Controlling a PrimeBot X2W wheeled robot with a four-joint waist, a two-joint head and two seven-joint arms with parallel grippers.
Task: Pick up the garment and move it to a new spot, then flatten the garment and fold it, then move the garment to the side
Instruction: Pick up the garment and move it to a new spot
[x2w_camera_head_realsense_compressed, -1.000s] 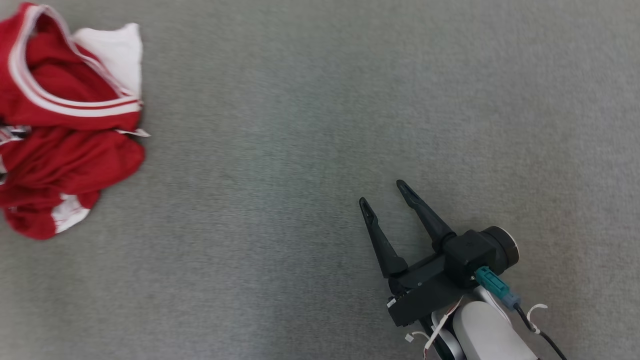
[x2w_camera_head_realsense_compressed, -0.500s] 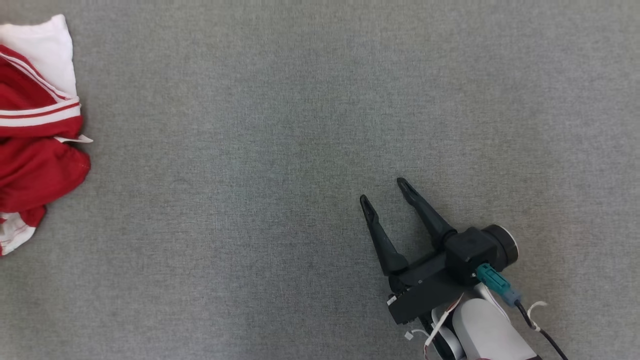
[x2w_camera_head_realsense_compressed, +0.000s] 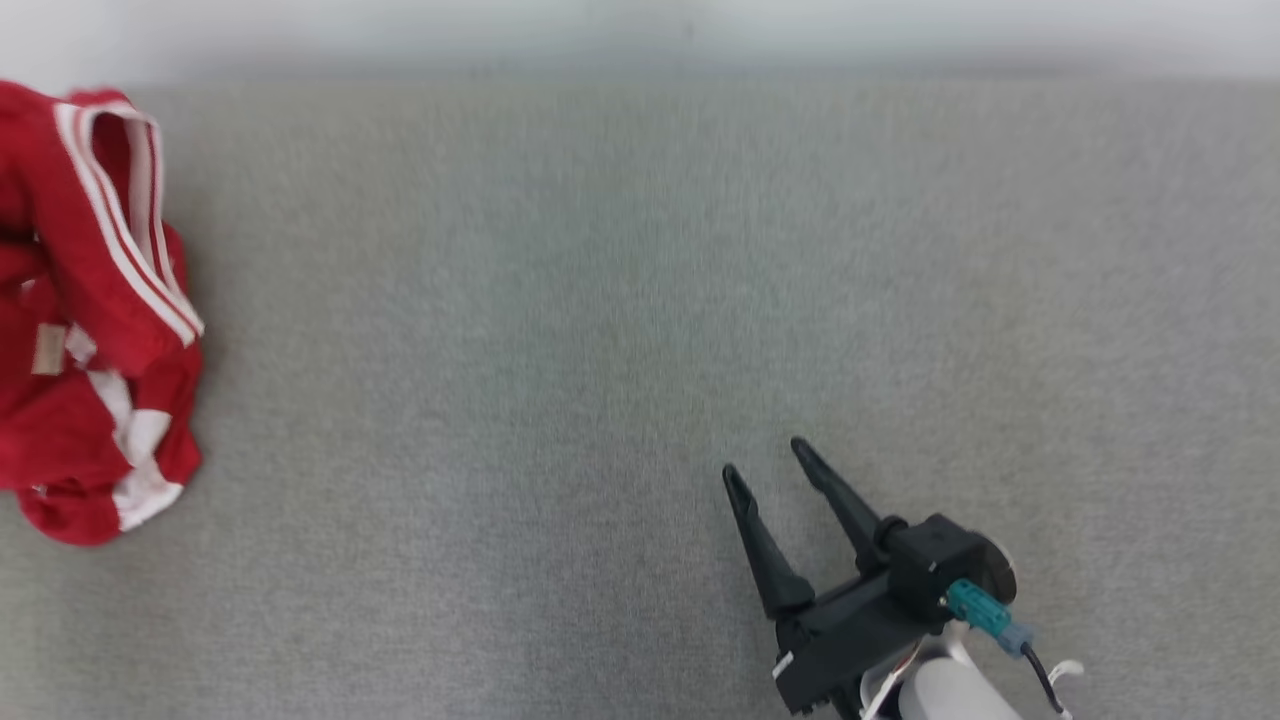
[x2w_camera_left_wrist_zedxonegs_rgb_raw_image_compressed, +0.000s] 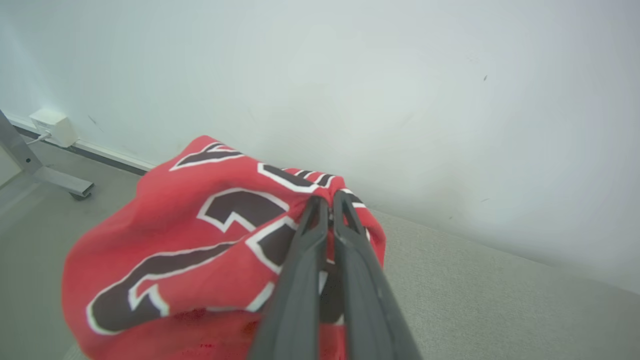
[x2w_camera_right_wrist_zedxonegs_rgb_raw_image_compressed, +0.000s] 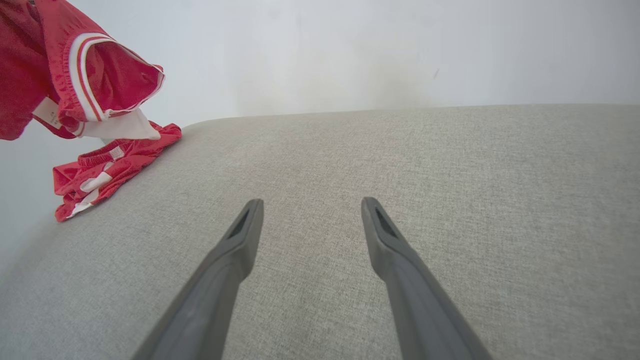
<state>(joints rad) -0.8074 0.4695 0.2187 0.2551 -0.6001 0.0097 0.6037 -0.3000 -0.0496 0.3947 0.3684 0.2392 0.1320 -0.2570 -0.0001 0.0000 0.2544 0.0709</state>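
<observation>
Head view, garment: red garment (x2w_camera_head_realsense_compressed: 95, 330) with white stripes, bunched at the far left of the grey worktop (x2w_camera_head_realsense_compressed: 600, 330), cut off by the left border
Head view, right pincer: right pincer (x2w_camera_head_realsense_compressed: 765, 458) at the near right, over the worktop, both dark fingers spread wide with nothing between them, well apart from the garment
Head view, background: pale wall (x2w_camera_head_realsense_compressed: 640, 30) along the far edge of the worktop
Left wrist view, left pincer: left pincer (x2w_camera_left_wrist_zedxonegs_rgb_raw_image_compressed: 328, 198) pressed together on a fold of red cloth, pinching the garment near its top
Left wrist view, garment: hanging in a bundle below the fingertips, dark lettering with white outlines across the red
Left wrist view, surroundings: wall behind, a white box (x2w_camera_left_wrist_zedxonegs_rgb_raw_image_compressed: 50, 127) low on it at the left, a grey metal leg (x2w_camera_left_wrist_zedxonegs_rgb_raw_image_compressed: 35, 167) on the floor just beside
Right wrist view, right pincer: fingers parted and empty over bare grey worktop
Right wrist view, garment: at the far left, raised in the air with a striped hem and a white panel drooping, another red garment lying crumpled on the worktop near its left edge
</observation>
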